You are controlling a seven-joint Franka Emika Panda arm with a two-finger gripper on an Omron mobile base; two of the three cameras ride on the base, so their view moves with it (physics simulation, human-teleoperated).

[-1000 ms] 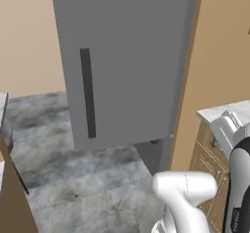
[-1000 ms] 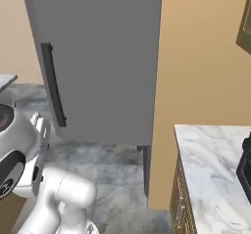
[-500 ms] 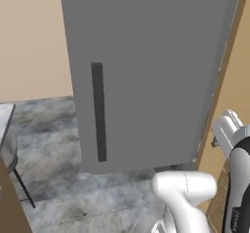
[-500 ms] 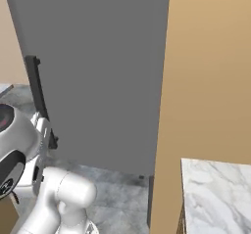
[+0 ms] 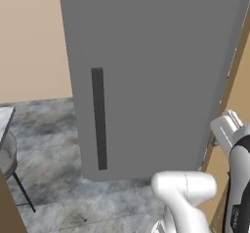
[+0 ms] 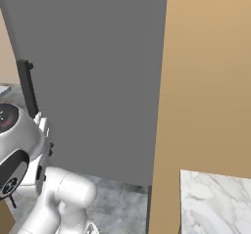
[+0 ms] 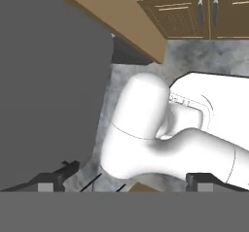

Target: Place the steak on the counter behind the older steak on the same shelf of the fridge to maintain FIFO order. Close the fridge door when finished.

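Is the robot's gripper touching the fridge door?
Cannot tell. In the hand view the open gripper has one fingertip beside the fridge door, but no contact or gap shows plainly.

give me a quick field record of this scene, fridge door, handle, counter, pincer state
fridge door: tall dark grey panel, fills most of both base views
door handle: long black vertical bar on the door's left part
side panel: light wood, right of the door
counter: white-grey marbled slab, lower right in the right base view
floor: mottled grey
pincer: open, nothing between its tips, pointing down past the robot's own body
steak: not located
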